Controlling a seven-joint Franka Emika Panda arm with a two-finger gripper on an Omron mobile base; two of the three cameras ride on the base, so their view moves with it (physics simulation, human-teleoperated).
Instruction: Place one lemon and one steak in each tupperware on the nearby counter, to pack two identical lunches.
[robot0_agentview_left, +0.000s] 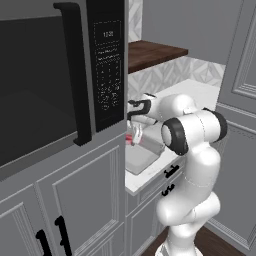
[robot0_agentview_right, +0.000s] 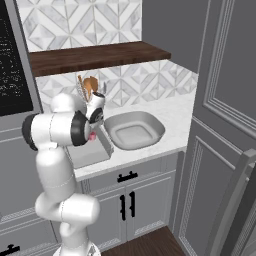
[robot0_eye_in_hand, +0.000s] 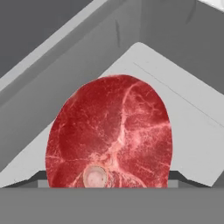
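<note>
Red steak (robot0_eye_in_hand: 109, 133) hides the fingertips; apparently pinched by the gripper (robot0_agentview_left: 134, 136) over the tray (robot0_eye_in_hand: 183, 127).

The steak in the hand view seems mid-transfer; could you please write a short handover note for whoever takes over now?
End effector: closed on the bright red steak, held upright just above the shallow tray.
Things: the tray lies on the white counter directly under the hand; the deeper tub sits beside it, looking empty in the right base view.
Done: the first steak is picked up and brought over the tray.
Left: release this steak into the tray, put the other steak in the tub, then add one lemon to each container.
</note>
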